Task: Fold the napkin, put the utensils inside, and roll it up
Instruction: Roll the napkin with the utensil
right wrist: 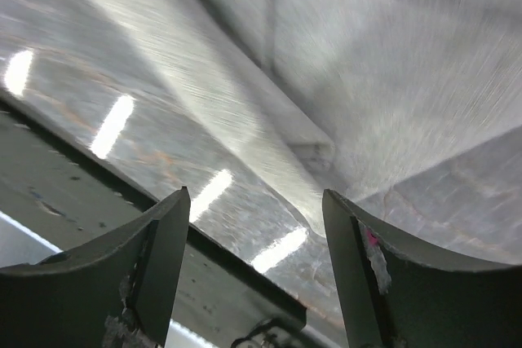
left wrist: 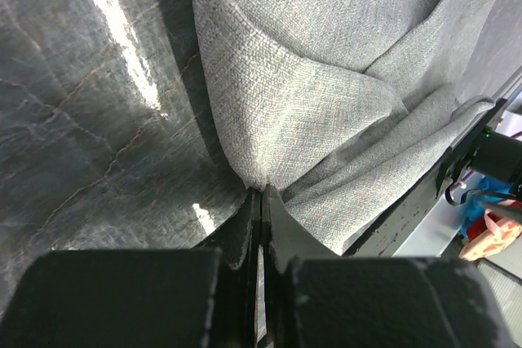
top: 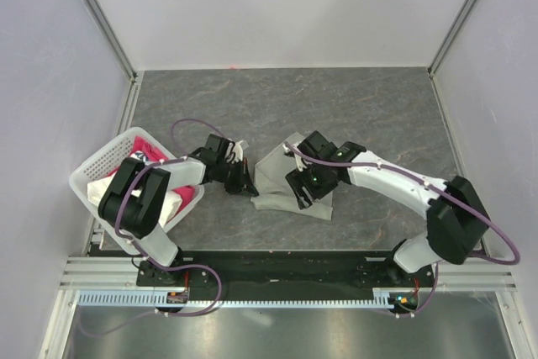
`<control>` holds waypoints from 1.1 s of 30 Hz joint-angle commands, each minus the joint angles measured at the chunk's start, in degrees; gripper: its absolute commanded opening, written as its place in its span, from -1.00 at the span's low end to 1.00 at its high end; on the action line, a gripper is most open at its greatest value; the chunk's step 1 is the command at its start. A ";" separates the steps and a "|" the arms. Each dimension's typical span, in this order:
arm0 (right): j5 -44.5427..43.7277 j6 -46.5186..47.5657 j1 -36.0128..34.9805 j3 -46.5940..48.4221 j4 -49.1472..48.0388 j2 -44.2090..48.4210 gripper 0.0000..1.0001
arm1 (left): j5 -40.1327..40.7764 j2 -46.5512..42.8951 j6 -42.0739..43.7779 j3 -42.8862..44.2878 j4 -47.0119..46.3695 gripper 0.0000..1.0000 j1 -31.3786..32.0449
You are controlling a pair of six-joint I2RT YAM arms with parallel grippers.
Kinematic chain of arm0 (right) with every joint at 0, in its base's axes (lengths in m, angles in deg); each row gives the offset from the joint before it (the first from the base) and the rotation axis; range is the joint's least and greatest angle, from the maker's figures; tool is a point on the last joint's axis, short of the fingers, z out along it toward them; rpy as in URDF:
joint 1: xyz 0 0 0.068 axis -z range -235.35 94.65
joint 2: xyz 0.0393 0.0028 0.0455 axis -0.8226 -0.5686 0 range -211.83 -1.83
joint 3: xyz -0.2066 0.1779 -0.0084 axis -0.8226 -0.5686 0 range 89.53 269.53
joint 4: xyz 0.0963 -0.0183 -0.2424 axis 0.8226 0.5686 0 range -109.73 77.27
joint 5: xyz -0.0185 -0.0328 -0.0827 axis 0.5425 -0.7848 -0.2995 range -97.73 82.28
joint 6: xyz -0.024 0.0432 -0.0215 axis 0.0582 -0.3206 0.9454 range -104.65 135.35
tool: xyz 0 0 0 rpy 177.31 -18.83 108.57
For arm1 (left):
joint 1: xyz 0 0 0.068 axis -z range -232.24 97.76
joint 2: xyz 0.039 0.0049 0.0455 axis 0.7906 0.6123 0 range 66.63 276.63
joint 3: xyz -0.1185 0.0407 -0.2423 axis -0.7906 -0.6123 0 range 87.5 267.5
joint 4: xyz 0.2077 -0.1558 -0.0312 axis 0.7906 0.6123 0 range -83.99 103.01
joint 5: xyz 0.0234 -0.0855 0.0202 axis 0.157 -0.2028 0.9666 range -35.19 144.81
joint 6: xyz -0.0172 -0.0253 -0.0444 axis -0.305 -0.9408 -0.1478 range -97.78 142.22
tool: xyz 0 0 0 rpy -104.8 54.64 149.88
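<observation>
The grey-green napkin point(top: 271, 176) lies crumpled on the dark table between my two grippers. My left gripper point(top: 250, 183) is shut on the napkin's left corner; in the left wrist view the cloth point(left wrist: 326, 79) fans out from the pinched jaws point(left wrist: 263, 195). My right gripper point(top: 301, 193) hangs open over the napkin's right part; in the right wrist view the napkin point(right wrist: 383, 63) lies blurred just beyond its spread fingertips point(right wrist: 254, 201). The utensils are out of view.
A white perforated basket point(top: 94, 172) with pink cloth point(top: 150, 150) and white cloth stands at the left edge, under the left arm. Pale enclosure walls surround the table. The black base rail point(top: 286, 265) runs along the near edge.
</observation>
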 commanded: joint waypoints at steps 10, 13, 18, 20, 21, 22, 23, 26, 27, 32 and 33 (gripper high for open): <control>-14.81 12.42 -17.42 0.09 -15.57 1.94 0.50 | 0.79 1.24 2.86 2.63 1.96 -0.96 0.00; -16.31 14.35 -19.35 -0.09 -16.72 -0.70 0.50 | 0.79 1.33 2.95 2.63 2.14 -0.96 0.00; -16.48 16.29 -19.79 -0.09 -17.69 -4.05 0.45 | 0.79 1.68 3.03 2.89 2.23 -0.96 0.00; -17.18 16.55 -19.79 -0.44 -17.95 -5.10 0.45 | 0.71 1.94 3.12 2.98 2.23 -0.96 0.00; -17.62 17.07 -19.79 -0.44 -18.21 -5.63 0.45 | 0.71 2.03 3.12 2.98 2.23 -0.96 0.00; -17.89 17.17 -19.79 -0.70 -18.13 -5.98 0.45 | 0.71 2.20 3.12 3.07 2.31 -0.96 0.00; -18.07 17.43 -19.79 -0.62 -18.13 -6.33 0.45 | 0.62 2.21 3.21 3.15 2.23 -0.96 0.00; -18.86 18.22 -19.71 -0.88 -18.22 -7.92 0.45 | 0.44 2.47 3.21 3.33 2.23 -0.96 0.00; -19.29 18.31 -19.71 -0.88 -18.30 -8.53 0.45 | 0.44 2.47 3.21 3.24 2.23 -0.96 0.00; -21.05 19.27 -19.09 -0.79 -18.83 -9.85 0.45 | 0.36 2.56 3.30 3.42 2.40 -0.96 -0.09; -21.14 19.45 -19.00 -0.79 -18.83 -10.20 0.45 | 0.36 2.64 3.39 3.42 2.31 -0.96 0.00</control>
